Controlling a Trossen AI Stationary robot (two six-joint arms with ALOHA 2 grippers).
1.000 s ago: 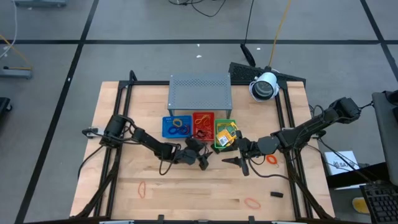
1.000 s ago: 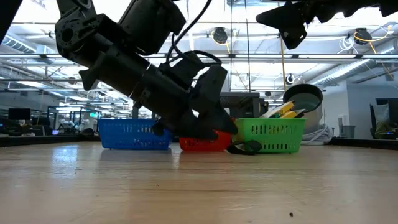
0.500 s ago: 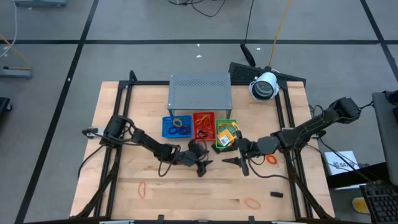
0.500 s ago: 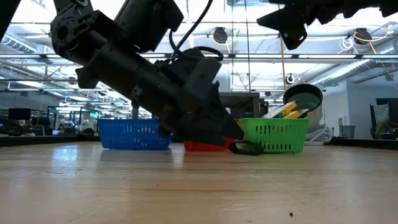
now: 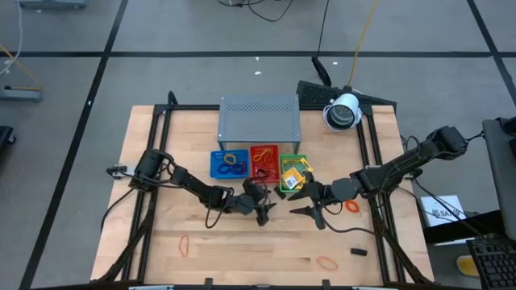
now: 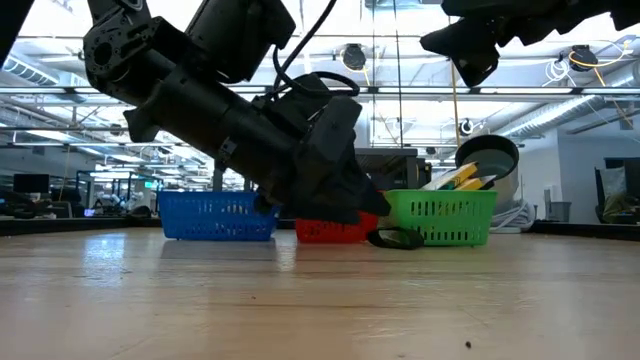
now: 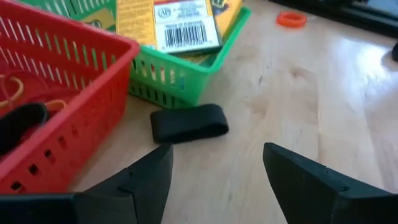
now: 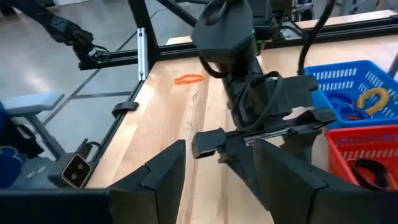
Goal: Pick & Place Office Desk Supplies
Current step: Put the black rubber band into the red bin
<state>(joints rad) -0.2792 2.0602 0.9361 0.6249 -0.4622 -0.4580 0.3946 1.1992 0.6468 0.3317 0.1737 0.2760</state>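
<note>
Hovering low over the worktop [image 5: 161, 242], left hand [image 7: 214, 177] spread, empty, short of black band [image 7: 189, 122] lying just beside green tray [image 7: 180, 81] at twelve o'clock. Best lowered straddling band squarely, clear of tray. Right hand [image 5: 310, 211] spread, idle.

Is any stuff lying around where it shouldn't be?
Yes. A black band lies loose on the table beside the green tray, not in a tray. Two orange rubber bands, an orange ring and a small black piece are scattered across the wood too.
</note>
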